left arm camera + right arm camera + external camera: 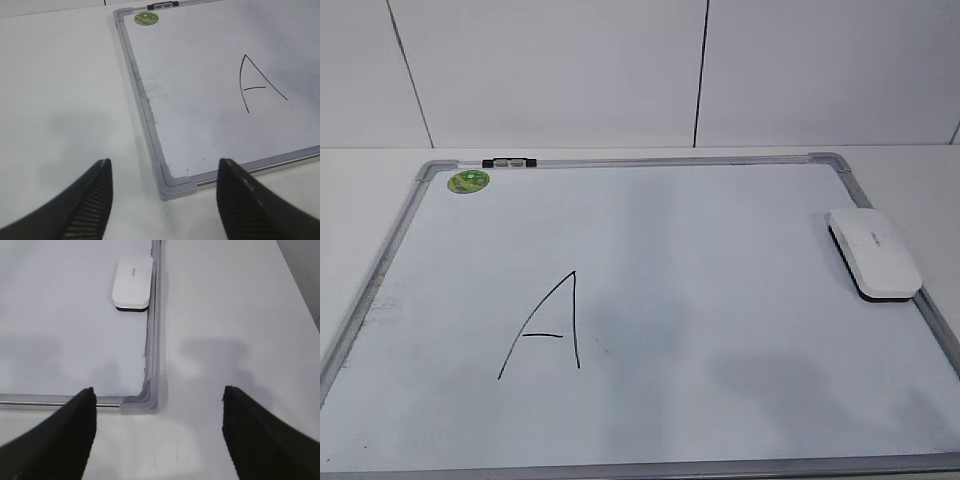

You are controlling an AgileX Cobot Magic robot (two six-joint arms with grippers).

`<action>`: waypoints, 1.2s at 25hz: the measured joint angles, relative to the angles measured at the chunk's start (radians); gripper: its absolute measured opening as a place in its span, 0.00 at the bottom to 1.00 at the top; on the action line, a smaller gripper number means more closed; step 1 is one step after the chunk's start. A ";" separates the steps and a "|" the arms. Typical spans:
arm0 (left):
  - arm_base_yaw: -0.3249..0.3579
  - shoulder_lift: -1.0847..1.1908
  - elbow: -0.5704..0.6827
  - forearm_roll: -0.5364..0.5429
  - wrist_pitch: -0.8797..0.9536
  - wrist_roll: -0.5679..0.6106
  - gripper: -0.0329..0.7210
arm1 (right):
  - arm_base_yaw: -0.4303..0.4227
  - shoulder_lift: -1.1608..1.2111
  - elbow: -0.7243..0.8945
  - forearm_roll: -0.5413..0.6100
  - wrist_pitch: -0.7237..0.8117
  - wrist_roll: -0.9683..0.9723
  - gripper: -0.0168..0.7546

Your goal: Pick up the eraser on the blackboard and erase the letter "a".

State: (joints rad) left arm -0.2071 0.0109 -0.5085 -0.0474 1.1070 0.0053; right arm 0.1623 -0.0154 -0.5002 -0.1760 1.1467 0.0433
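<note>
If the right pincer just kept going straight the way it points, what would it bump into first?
Probably the board's near right corner, which lies between the open right pincer's fingers. The eraser lies farther on, left of that line. Depth is hard to judge.

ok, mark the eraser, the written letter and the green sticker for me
eraser [873, 253]: exterior view, middle of its white top.
letter [547, 335]: exterior view, on the crossbar; it is a capital A, no lowercase one shows.
green sticker [468, 181]: exterior view, centre of the round disc.

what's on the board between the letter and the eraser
Nothing: the exterior view shows only bare whiteboard between the capital letter and the eraser.
</note>
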 joint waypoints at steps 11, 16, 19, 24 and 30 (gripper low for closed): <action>0.129 0.000 0.000 0.000 0.000 0.000 0.69 | -0.061 -0.002 0.000 -0.002 0.000 0.000 0.79; 0.191 0.000 0.000 0.000 0.000 0.000 0.69 | -0.115 -0.002 0.000 -0.002 0.000 0.000 0.79; 0.216 0.000 0.000 0.000 0.000 0.000 0.69 | -0.135 -0.003 0.000 -0.002 0.000 0.000 0.79; 0.224 0.000 0.000 0.000 0.000 0.000 0.69 | -0.139 -0.003 0.000 -0.002 0.000 0.000 0.79; 0.224 0.000 0.000 0.000 0.000 0.000 0.69 | -0.139 -0.003 0.000 -0.002 0.000 0.000 0.79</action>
State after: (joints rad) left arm 0.0171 0.0109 -0.5085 -0.0474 1.1070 0.0053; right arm 0.0236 -0.0180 -0.5002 -0.1778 1.1467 0.0433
